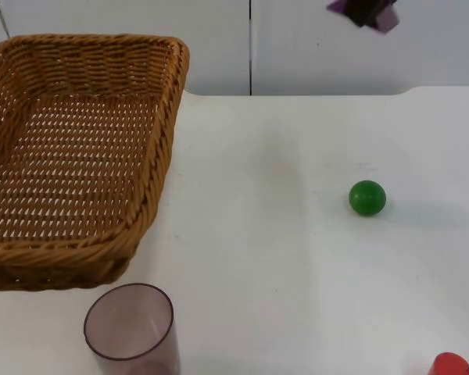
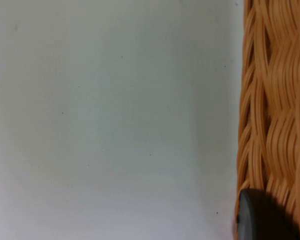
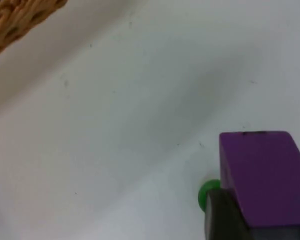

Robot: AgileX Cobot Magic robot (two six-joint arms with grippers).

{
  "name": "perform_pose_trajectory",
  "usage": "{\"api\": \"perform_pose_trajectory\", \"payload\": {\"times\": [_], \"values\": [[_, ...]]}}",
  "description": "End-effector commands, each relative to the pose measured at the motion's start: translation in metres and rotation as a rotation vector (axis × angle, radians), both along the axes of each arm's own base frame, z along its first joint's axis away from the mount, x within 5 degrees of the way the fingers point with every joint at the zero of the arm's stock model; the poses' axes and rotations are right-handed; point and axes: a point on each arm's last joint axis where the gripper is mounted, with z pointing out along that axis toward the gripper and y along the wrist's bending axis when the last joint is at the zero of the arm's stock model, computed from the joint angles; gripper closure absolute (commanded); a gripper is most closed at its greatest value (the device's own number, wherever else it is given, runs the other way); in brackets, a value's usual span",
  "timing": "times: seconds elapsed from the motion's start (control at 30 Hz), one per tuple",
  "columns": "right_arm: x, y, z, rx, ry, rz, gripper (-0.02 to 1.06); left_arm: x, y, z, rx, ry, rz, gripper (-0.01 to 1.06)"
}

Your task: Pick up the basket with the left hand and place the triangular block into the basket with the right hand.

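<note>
The right gripper (image 1: 369,12) is seen high above the far edge of the desk, against the grey partition wall (image 1: 313,39), clamped on the purple triangular block (image 1: 383,17). In the right wrist view the purple block (image 3: 262,177) is held beside a black fingertip (image 3: 222,212), with the green ball (image 3: 206,192) on the white desk (image 3: 140,125) beneath it and the basket's rim (image 3: 17,17) well apart from it. The left gripper's black fingertip (image 2: 260,217) is pressed against the woven wall of the basket (image 2: 275,115), so that gripper is taken as closed on the basket's rim. The wicker basket (image 1: 160,141) is at the desk's left side. A translucent cup (image 1: 130,324) stands near the basket, and a red object (image 1: 450,364) lies at the near right edge.
</note>
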Motion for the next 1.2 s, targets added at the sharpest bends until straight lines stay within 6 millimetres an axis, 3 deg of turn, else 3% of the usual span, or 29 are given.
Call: {"api": "perform_pose_trajectory", "payload": {"times": [0.0,0.17,0.33,0.37,0.53,0.6,0.77,0.9,1.1,1.17], "values": [[-0.005,-0.001,0.011,0.018,-0.011,-0.024,1.05,0.000,-0.002,0.005,-0.037,-0.023,0.023,1.05],[-0.015,0.014,0.011,0.027,0.010,-0.006,1.05,0.000,-0.002,0.005,-0.037,-0.023,0.023,1.05],[-0.047,0.069,0.014,0.072,-0.051,0.154,1.05,0.000,-0.003,0.005,-0.042,-0.019,0.021,1.05],[-0.047,0.069,0.014,0.072,-0.051,0.154,1.05,0.000,-0.003,0.005,-0.042,-0.019,0.021,1.05],[-0.071,0.120,0.012,0.176,-0.143,0.276,1.05,0.000,-0.003,0.005,-0.045,-0.020,0.023,1.05],[-0.073,0.130,0.009,0.197,-0.162,0.292,1.05,0.000,-0.003,0.005,-0.045,-0.020,0.023,1.05],[-0.064,0.158,-0.012,0.234,-0.163,0.297,1.05,0.000,-0.003,0.006,-0.052,-0.020,0.025,1.05],[-0.046,0.182,-0.040,0.237,-0.114,0.286,1.05,0.000,-0.003,0.006,-0.052,-0.020,0.025,1.05],[-0.035,0.195,-0.068,0.206,-0.080,0.285,1.02,0.000,-0.004,0.006,-0.057,-0.021,0.028,1.05],[-0.033,0.197,-0.079,0.193,-0.065,0.283,0.90,0.001,-0.004,0.006,-0.059,-0.022,0.029,1.05]]}}
